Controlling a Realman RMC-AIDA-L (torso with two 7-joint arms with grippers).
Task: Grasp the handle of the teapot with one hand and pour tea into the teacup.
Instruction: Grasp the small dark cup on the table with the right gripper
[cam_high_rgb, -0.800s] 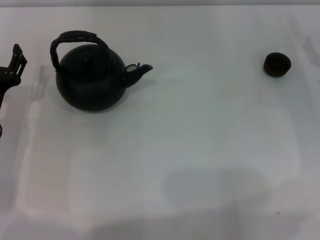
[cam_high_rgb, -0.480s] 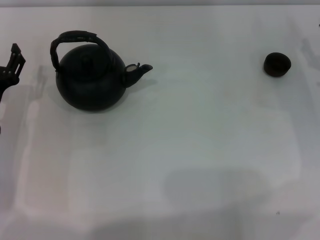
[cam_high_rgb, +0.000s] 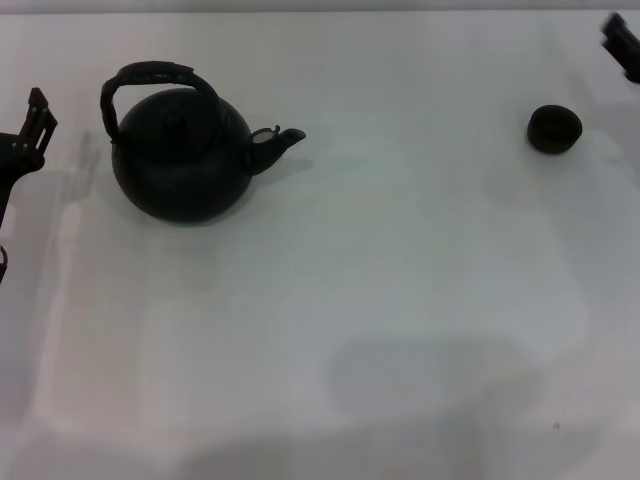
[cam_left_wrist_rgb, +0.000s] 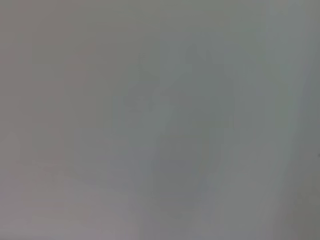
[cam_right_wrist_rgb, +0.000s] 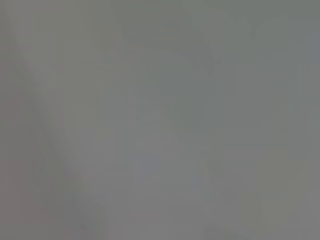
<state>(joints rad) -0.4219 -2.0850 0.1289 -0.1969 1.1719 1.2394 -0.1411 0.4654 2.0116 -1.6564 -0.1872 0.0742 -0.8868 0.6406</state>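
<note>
Teapot (cam_high_rgb: 180, 155) untouched; left gripper (cam_high_rgb: 30, 125), right gripper (cam_high_rgb: 622, 45) edge-cropped, finger state indiscernible.

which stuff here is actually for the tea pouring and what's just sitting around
For the job:
- teapot, upright at the table's left
- teacup, far right, well apart from the pot
- left gripper, left of the teapot, not touching it
- right gripper, at the top right edge, beyond the cup

Just there:
- white table; nothing else lies on it

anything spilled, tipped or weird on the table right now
Nothing stands out. The teapot sits upright with its lid on and handle arched overhead; the teacup stands upright far off on the spout's side. No spill shows on the table. The left gripper and right gripper touch neither.
</note>
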